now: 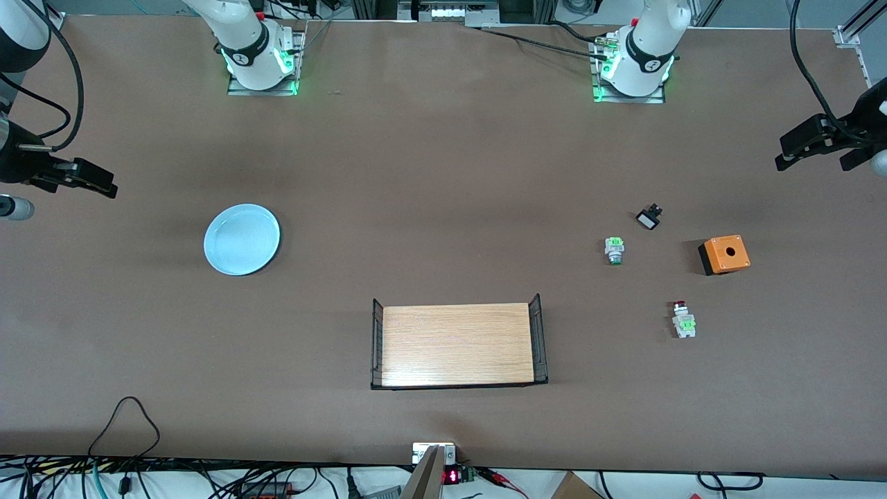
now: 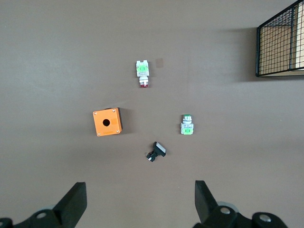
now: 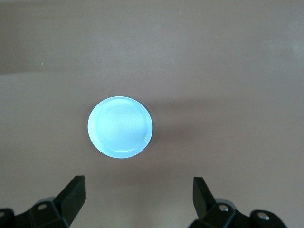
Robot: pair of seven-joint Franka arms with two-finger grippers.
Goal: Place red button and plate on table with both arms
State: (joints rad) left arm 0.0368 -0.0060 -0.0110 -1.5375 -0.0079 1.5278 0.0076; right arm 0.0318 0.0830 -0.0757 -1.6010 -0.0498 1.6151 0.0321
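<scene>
The red button (image 1: 682, 319) (image 2: 143, 73) lies on the brown table (image 1: 443, 173) toward the left arm's end, its dark red cap pointing away from the front camera. The light blue plate (image 1: 242, 239) (image 3: 120, 127) rests flat on the table toward the right arm's end. My left gripper (image 1: 781, 152) (image 2: 140, 191) hangs open and empty in the air at its end of the table, apart from the button. My right gripper (image 1: 104, 181) (image 3: 137, 185) hangs open and empty at the other end, off to the side of the plate.
A light-wood tray (image 1: 457, 343) (image 2: 280, 45) with black wire ends sits mid-table near the front camera. Near the red button lie a green-and-white button (image 1: 615, 249) (image 2: 187, 125), an orange box (image 1: 724, 254) (image 2: 107, 121) and a small black part (image 1: 649, 217) (image 2: 156, 151).
</scene>
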